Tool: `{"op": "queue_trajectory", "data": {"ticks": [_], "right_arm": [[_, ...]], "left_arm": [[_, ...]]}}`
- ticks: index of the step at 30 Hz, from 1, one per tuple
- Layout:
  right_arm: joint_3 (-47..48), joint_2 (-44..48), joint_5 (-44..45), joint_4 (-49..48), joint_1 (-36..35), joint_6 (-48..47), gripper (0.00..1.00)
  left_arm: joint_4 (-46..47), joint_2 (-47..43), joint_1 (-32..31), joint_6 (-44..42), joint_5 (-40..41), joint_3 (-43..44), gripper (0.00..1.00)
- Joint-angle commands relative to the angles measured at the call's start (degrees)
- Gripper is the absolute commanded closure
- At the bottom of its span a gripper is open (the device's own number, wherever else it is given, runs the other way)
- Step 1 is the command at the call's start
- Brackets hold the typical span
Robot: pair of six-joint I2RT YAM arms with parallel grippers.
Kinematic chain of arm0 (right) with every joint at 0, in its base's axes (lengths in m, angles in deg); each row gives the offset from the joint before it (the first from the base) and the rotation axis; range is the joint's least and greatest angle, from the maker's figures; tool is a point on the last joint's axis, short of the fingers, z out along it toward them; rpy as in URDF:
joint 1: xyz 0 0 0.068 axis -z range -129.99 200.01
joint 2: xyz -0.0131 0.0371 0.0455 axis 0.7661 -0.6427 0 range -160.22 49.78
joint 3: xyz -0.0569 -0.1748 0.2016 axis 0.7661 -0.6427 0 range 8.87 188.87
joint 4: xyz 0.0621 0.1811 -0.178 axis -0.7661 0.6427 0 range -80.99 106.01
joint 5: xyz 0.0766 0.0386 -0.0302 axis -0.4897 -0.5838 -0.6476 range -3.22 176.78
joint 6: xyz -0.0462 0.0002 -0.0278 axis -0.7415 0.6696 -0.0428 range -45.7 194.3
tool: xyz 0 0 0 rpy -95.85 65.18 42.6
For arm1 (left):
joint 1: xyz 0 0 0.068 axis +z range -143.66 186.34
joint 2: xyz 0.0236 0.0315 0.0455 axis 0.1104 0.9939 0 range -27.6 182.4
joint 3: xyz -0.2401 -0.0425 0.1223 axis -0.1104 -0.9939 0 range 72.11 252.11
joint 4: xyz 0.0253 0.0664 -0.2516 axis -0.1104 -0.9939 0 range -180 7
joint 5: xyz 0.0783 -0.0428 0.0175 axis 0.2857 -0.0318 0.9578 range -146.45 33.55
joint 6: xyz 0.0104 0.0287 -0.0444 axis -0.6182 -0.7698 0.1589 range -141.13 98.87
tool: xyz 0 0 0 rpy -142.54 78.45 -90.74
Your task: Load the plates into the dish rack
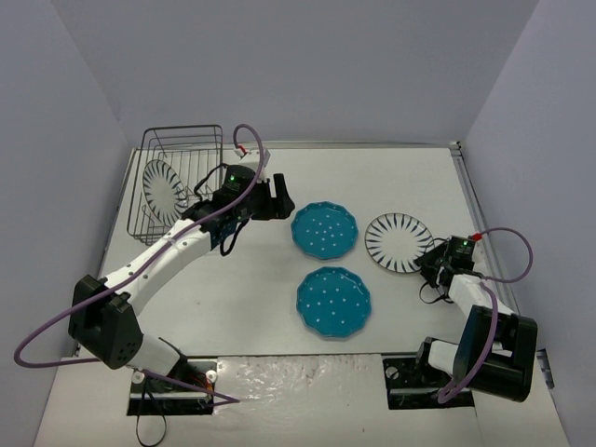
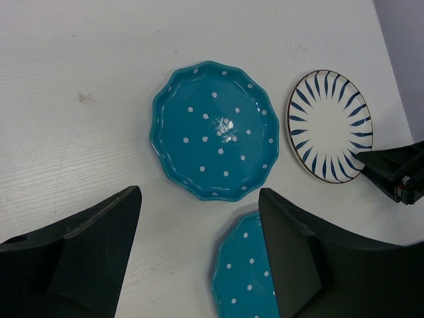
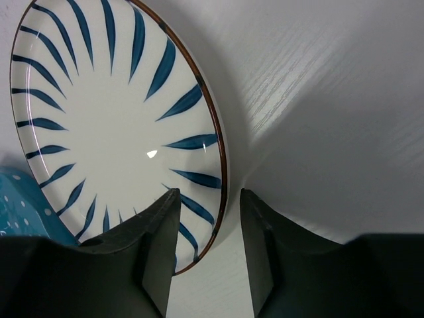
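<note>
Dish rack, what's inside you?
One striped plate stands on its edge inside the dish rack. The left arm covers its near right corner, hiding that part.

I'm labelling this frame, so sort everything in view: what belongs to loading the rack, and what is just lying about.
Belongs to the job:
dish rack
striped plate in the rack
far teal plate
near teal plate
striped plate on the table, its rim between the fingers of the right gripper

Not part of it:
table
purple cable on each arm
</note>
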Motion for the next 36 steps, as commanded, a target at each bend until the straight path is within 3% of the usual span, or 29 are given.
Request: {"op": "queue_trajectory", "data": {"ticks": [1,6,14,27,36], "right_arm": [[-0.9,-1.1,-0.8,-1.1,0.3,0.2,0.68],[-1.6,-1.6,-1.2,-2.0,0.3,0.4,0.76],[-2.3,-1.1,-2.6,-2.5,0.3,0.4,1.00],[4.7,9.2,-5.5,5.9,1.1,2.3,1.00],[10.2,10.1,-7.4,8.0,2.9,3.4,1.00]], "left_arm": [[3.9,-0.6,-0.7,0.4,-0.1,1.9,0.32],[3.9,-0.1,-1.1,0.5,-0.2,1.9,0.32],[5.0,1.5,-1.4,1.7,-2.2,2.0,0.32],[12.4,7.1,-4.0,8.0,-10.4,3.0,0.32],[22.3,14.6,-8.9,16.3,-16.6,4.8,0.32]]}}
